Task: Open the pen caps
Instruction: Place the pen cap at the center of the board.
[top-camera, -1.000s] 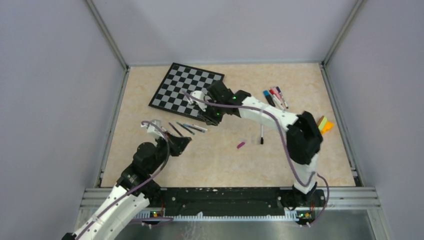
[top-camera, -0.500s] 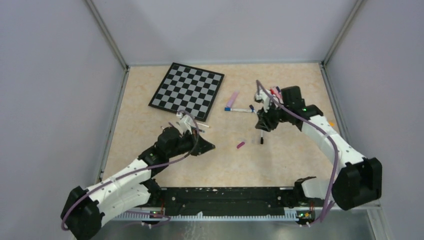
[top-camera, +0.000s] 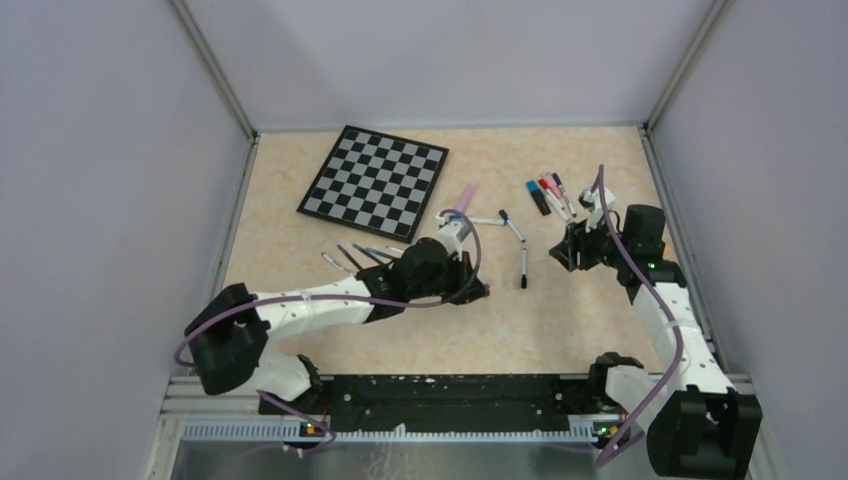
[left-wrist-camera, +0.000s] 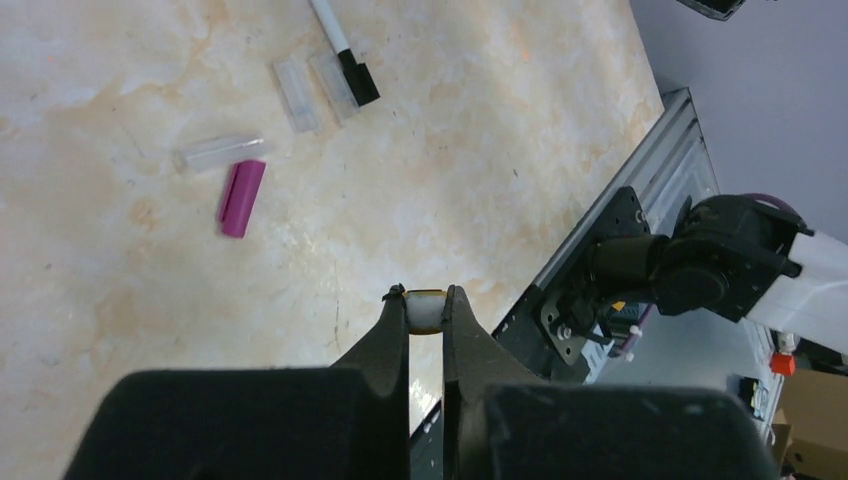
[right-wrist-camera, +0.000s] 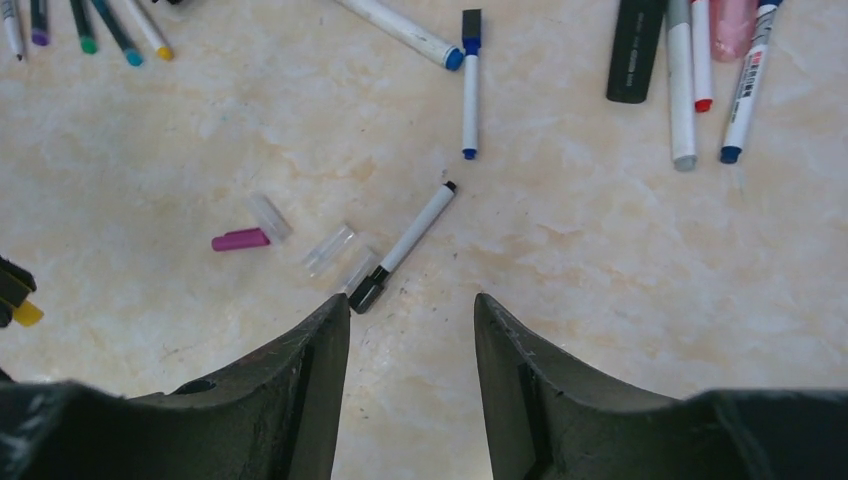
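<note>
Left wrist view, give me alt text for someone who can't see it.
The left gripper pinches a small yellow-edged cap between its fingertips above a beige marbled table. Beyond it lie a purple cap, three clear caps and a white pen with a black end. A metal rail edges the table at right.

The table top (right-wrist-camera: 600, 250) is smooth, with a beige stone pattern and a faint sheen. The left gripper (left-wrist-camera: 426, 300) and right gripper (right-wrist-camera: 410, 305) have fingers of matt black plastic, lightly grained and scuffed along the edges. The clamped cap (left-wrist-camera: 425, 314) in the left jaws is pale, semi-translucent plastic with a yellow rim. The purple cap (left-wrist-camera: 241, 198) is opaque satin plastic. The clear caps (left-wrist-camera: 218, 152) are frosted transparent plastic. The pens (right-wrist-camera: 410, 240) have smooth plastic barrels. The chessboard (top-camera: 375, 180) is smooth with a slight sheen. The frame rail (top-camera: 190, 388) is bare brushed metal.
</note>
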